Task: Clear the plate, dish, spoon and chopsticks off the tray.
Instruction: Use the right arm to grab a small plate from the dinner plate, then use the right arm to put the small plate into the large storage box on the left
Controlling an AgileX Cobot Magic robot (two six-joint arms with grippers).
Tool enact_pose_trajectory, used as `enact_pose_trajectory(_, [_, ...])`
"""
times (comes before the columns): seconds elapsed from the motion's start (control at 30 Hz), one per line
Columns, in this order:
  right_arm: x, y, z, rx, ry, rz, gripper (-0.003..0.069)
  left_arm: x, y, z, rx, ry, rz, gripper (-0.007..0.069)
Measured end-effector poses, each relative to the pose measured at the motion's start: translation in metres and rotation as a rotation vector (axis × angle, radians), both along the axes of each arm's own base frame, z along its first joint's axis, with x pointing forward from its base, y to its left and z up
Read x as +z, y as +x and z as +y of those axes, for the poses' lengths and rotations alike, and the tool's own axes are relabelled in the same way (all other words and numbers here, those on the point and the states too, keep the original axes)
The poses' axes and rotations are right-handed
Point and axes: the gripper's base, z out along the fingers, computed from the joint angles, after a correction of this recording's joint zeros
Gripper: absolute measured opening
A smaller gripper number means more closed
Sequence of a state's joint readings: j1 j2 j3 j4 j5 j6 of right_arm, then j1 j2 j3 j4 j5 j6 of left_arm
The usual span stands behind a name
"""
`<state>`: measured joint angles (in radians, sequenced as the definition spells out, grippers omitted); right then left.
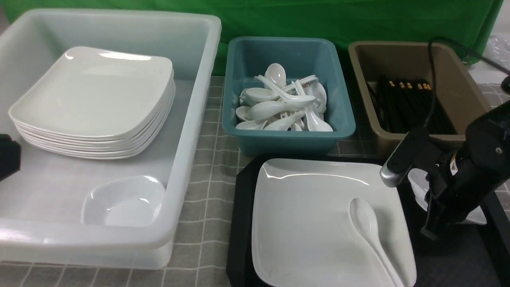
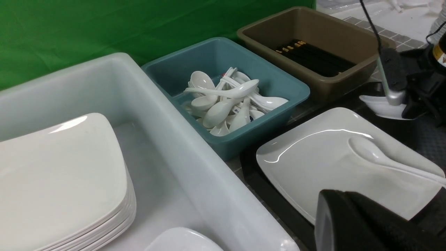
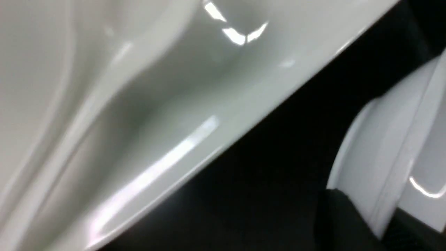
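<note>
The plate (image 1: 318, 223), one, is lying on the one black tray (image 1: 446, 259), and we are counting one spoon (image 1: 364, 221) resting on it. Beside the plate, our right gripper (image 3: 378, 223) is closing its two fingers on the wall of one small dish (image 3: 393, 146), no gap showing; whether the dish is touching the tray, we cannot tell. Our left gripper (image 2: 336, 193) is hanging near the white tub (image 1: 195, 119), fully closed, holding nothing. That tub is containing one stack of plates (image 1: 95, 95), at least four, plus one dish (image 1: 123, 201). We are seeing over ten spoons (image 1: 275, 109) filling the teal tub (image 1: 287, 143), and several chopsticks (image 1: 410, 107) lying in the brown tub (image 1: 458, 91).
</note>
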<state>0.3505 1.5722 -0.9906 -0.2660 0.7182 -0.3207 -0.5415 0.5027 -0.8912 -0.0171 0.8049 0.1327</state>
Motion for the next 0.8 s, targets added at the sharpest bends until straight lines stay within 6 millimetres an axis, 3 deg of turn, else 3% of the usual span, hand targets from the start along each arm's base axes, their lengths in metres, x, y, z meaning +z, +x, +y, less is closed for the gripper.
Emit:
enact_pose_trajectory(0.03, [0.021, -0.008, 0.008, -0.03, 0.018, -0.024, 0.0059, 0.0, 0.0, 0.0, 0.001, 0.002, -0.001, 0.0006])
enact_pose_trajectory(0.07, [0.026, -0.01, 0.012, -0.038, 0.024, -0.028, 0.0059, 0.0, 0.0, 0.0, 0.001, 0.002, -0.001, 0.0006])
enact_pose_trajectory(0.1, [0.059, -0.02, 0.027, -0.069, 0.08, -0.097, 0.0059, 0.0, 0.0, 0.0, 0.003, 0.004, -0.003, 0.0006])
enact_pose_trajectory(0.17, [0.091, -0.029, 0.046, -0.057, 0.15, -0.172, 0.0059, 0.0, 0.001, 0.001, 0.008, 0.013, -0.008, 0.0006])
enact_pose_trajectory(0.27, [0.148, -0.047, 0.091, 0.036, 0.303, -0.294, 0.0059, 0.0, 0.001, 0.004, 0.033, 0.041, -0.026, 0.0006])
enact_pose_trajectory(0.33, [0.174, -0.063, 0.132, 0.161, 0.401, -0.336, 0.0059, 0.001, -0.003, 0.011, 0.074, 0.041, -0.04, 0.0006])
enact_pose_trajectory(0.37, [0.178, -0.065, 0.135, 0.173, 0.413, -0.344, 0.0059, 0.001, -0.003, 0.011, 0.076, 0.038, -0.036, 0.0006])
enact_pose_trajectory(0.43, [0.199, -0.08, 0.183, 0.324, 0.49, -0.37, 0.0059, 0.002, -0.014, 0.024, 0.135, 0.023, -0.07, 0.0006])
enact_pose_trajectory(0.47, [0.204, -0.085, 0.207, 0.396, 0.512, -0.376, 0.0059, 0.002, -0.02, 0.031, 0.17, 0.007, -0.084, 0.0006])
enact_pose_trajectory(0.5, [0.201, -0.084, 0.214, 0.407, 0.508, -0.368, 0.0059, 0.002, -0.021, 0.032, 0.174, 0.009, -0.09, 0.0006])
enact_pose_trajectory(0.53, [0.207, -0.089, 0.239, 0.481, 0.532, -0.38, 0.0059, 0.003, -0.032, 0.042, 0.215, -0.015, -0.122, 0.0006])
enact_pose_trajectory(0.6, [0.199, -0.088, 0.278, 0.564, 0.531, -0.369, 0.0058, 0.004, -0.044, 0.054, 0.254, -0.046, -0.165, 0.0006])
enact_pose_trajectory(0.63, [0.203, -0.089, 0.282, 0.567, 0.55, -0.373, 0.0057, 0.004, -0.045, 0.055, 0.258, -0.051, -0.168, 0.0006])
enact_pose_trajectory(0.67, [0.188, -0.083, 0.308, 0.613, 0.536, -0.338, 0.0057, 0.004, -0.055, 0.062, 0.276, -0.071, -0.201, 0.0006])
enact_pose_trajectory(0.8, [0.16, -0.067, 0.347, 0.658, 0.522, -0.288, 0.0057, 0.0, -0.066, 0.07, 0.293, -0.091, -0.21, 0.0006])
